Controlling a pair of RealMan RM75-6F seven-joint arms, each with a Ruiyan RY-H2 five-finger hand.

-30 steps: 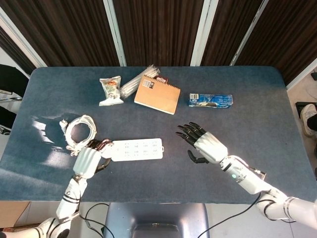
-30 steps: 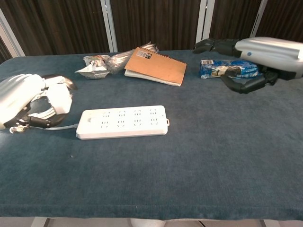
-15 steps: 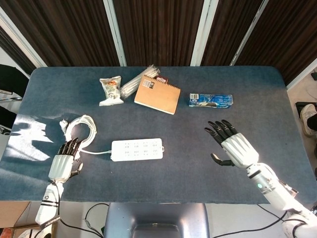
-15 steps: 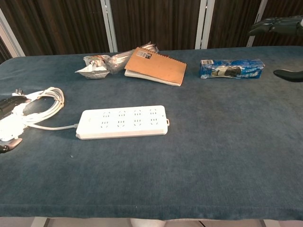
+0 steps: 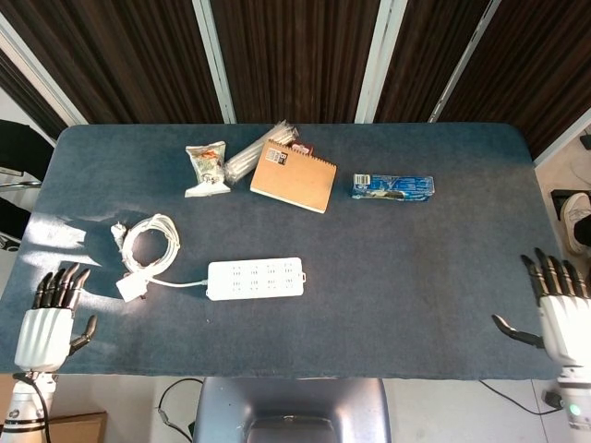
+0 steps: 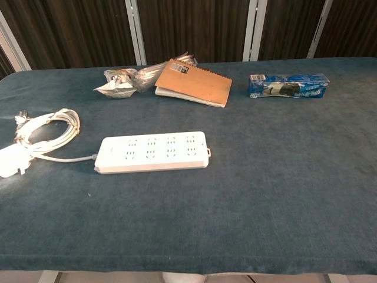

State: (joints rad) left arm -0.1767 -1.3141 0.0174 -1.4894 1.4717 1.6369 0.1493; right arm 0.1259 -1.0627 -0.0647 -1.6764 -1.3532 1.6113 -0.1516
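Our left hand hangs at the near left corner of the table, fingers spread and holding nothing; our right hand sits off the near right edge, likewise wide and holding nothing. The chest view shows neither. Nearest our left hand lies the coiled white cable, apart from it, its lead running to the white power strip flat in the near middle. We judge the strip set down, with both hands clear of it. Farther back rest a brown notebook, a snack packet and a blue biscuit pack, untouched.
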